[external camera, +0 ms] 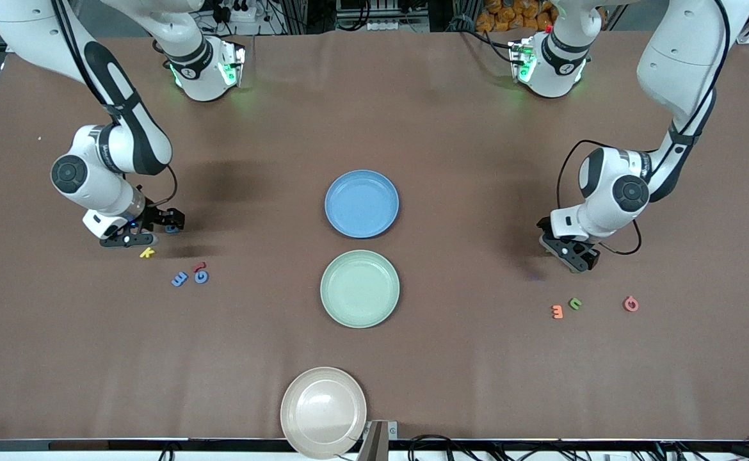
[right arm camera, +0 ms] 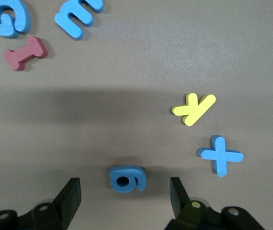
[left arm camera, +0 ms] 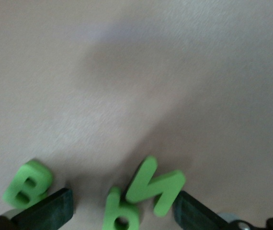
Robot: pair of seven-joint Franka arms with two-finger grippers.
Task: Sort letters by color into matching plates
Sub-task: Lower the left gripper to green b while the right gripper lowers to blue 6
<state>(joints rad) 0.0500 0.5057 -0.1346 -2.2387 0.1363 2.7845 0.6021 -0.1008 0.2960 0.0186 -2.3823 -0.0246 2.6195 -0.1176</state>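
The blue plate (external camera: 362, 203) and the mint green plate (external camera: 360, 288) sit mid-table, both empty. My right gripper (external camera: 152, 229) (right arm camera: 125, 186) is down at the table, open, its fingers (right arm camera: 72, 191) either side of a small blue letter (right arm camera: 126, 178) with a gap on each side. Nearby lie a blue plus (right arm camera: 221, 155), a blue G (right arm camera: 6, 18) (external camera: 201, 276) and a blue E (right arm camera: 77, 17) (external camera: 179, 278). My left gripper (external camera: 570, 253) (left arm camera: 124, 196) is low and open over a green N (left arm camera: 155, 184) and a green b (left arm camera: 121, 215); a green B (left arm camera: 27, 184) lies just outside one finger. A green C (external camera: 575, 303) lies nearer the front camera.
A yellow K (external camera: 147, 252) (right arm camera: 194, 108) and a red I (right arm camera: 25, 52) lie among the blue letters. An orange piece (external camera: 557, 311) and a pink piece (external camera: 631, 303) flank the green C. A beige plate (external camera: 323, 413) sits at the table's front edge.
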